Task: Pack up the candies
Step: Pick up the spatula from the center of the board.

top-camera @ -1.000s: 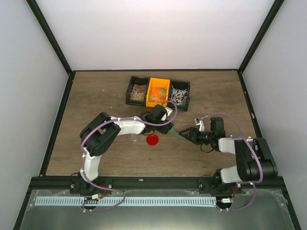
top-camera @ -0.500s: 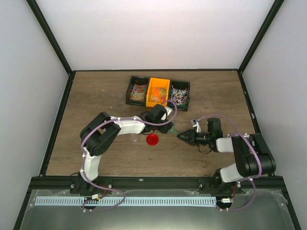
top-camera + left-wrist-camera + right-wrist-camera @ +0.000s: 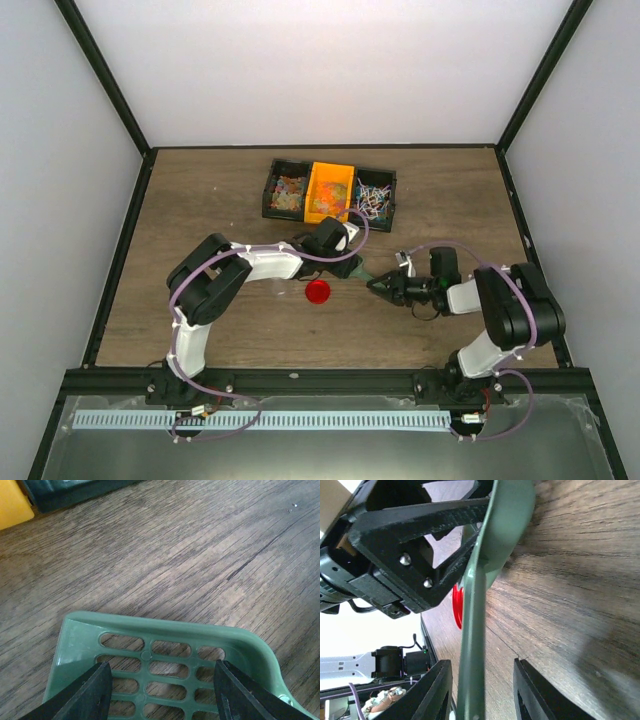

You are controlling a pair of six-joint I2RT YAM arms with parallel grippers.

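Observation:
The candies lie in a row of three bins at the back: a black bin (image 3: 285, 190), an orange bin (image 3: 328, 190) and a black bin (image 3: 374, 198). My left gripper (image 3: 352, 264) (image 3: 161, 672) stands part open at the bowl of the green slotted scoop (image 3: 165, 640) (image 3: 366, 274), which hangs just above the wood. The right gripper (image 3: 380, 286) (image 3: 481, 662) stands open around the scoop's handle (image 3: 472, 630). The handle sits close to one finger, with a clear gap to the other. No candies show in the scoop.
A round red lid (image 3: 318, 291) (image 3: 457, 605) lies on the table just left of the scoop, under the left arm's wrist. Black frame rails border the table on both sides and along the front.
The right gripper has slid left up to the scoop's handle, and its jaws have narrowed around it. The left arm and the scoop have stayed put.

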